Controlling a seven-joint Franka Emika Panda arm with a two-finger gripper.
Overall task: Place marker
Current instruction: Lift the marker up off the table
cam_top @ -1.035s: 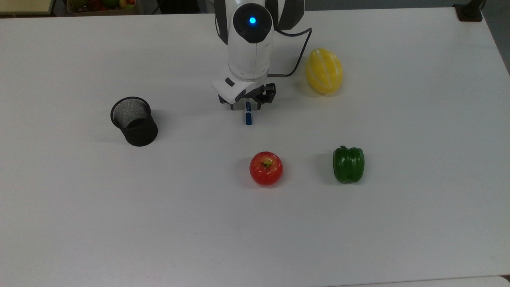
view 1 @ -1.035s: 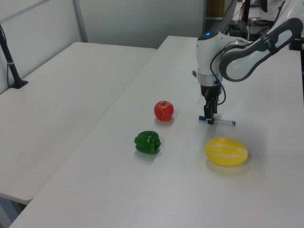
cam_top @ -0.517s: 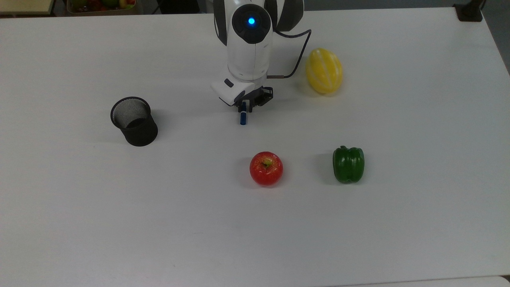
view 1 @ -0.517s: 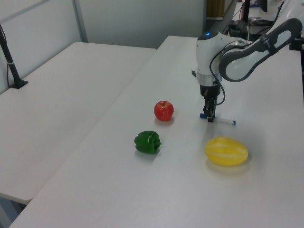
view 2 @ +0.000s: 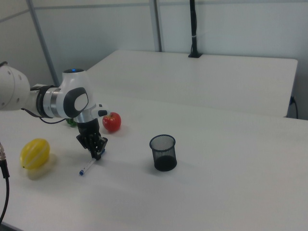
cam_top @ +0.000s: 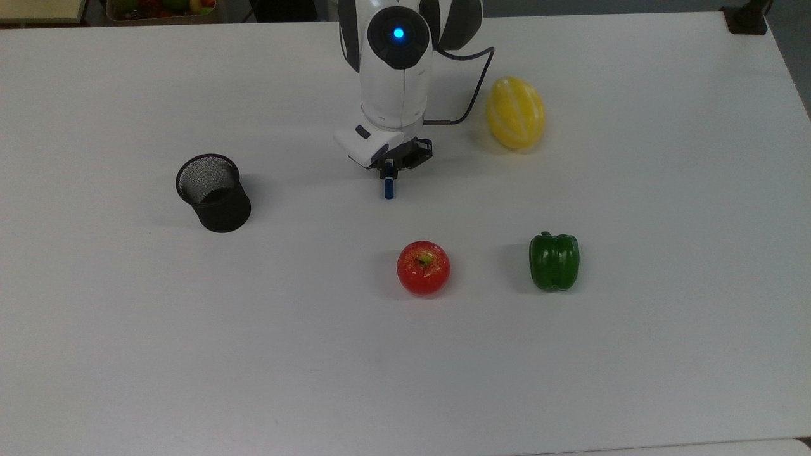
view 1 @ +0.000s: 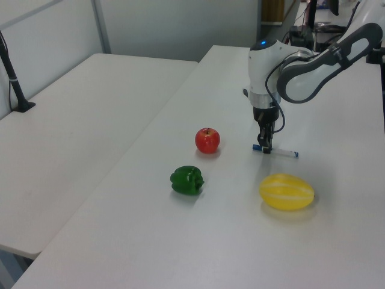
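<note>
Tightening pincer [cam_top: 389, 170] around marker [cam_top: 388, 188], formerly spread

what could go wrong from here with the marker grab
The gripper has its jaws closed on the marker near its blue cap end, far off centre, so the long white end may droop or swing on lifting. The mesh cup is narrow and stands well away, towards the top view's left; a tilted marker could catch its rim or tip it.

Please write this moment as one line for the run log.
gripper: shut on blue-capped white marker | marker: lying on white table | black mesh cup: apart
</note>
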